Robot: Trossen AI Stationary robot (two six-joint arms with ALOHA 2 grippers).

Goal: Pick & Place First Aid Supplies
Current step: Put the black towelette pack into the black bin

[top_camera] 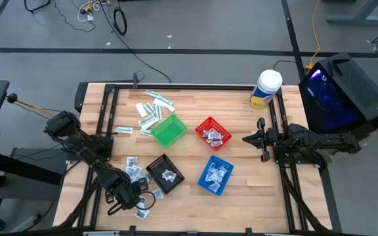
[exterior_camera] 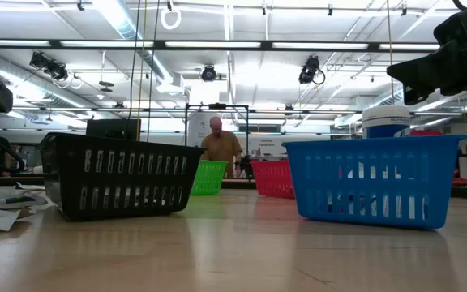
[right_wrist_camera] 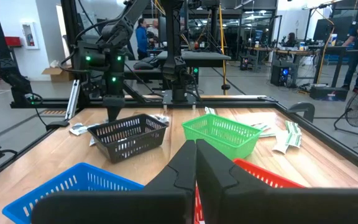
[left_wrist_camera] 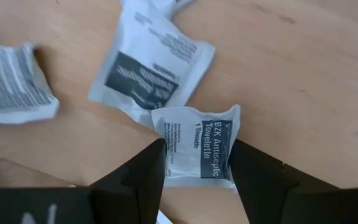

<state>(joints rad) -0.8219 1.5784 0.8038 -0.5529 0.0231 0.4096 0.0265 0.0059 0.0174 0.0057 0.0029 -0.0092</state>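
Several white-and-blue sachets lie flat on the table near its left near corner, and pale-green strips lie at the far left. My left gripper is low over the sachets, open. Its fingers stand on either side of one antiseptic towelette sachet, whose corner lies over another sachet. My right gripper is shut and empty, held in the air at the table's right, beside the red basket. My left gripper points down at the towelette sachet. Its two fingers stand against the sachet's two side edges. I cannot tell whether they touch it. The sachet lies flat on the table.
The green basket, red basket, blue basket and black basket stand mid-table; the red, blue and black ones hold sachets. A white-lidded yellow-labelled tub stands at the far right. People stand in the room beyond.
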